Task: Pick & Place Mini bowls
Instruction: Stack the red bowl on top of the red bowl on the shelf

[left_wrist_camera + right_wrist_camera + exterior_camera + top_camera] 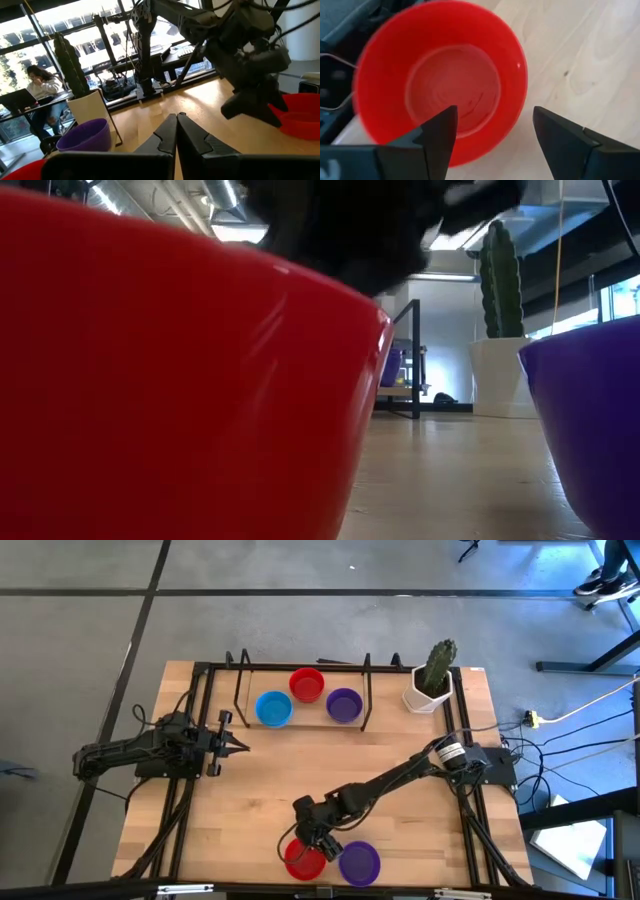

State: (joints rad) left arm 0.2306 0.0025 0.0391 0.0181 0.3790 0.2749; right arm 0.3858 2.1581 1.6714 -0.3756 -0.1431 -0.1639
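Five mini bowls sit empty; right gripper (311,844) spread wide over the near red bowl (303,861); left gripper (243,748) clenched, idle.

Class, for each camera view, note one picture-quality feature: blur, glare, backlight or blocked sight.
Low view: the near red bowl fills the frame's left half, blurred. Left wrist view: bright windows backlight the cactus. Right wrist view: the red bowl's far rim smears between the right gripper fingers. High view: evenly lit.
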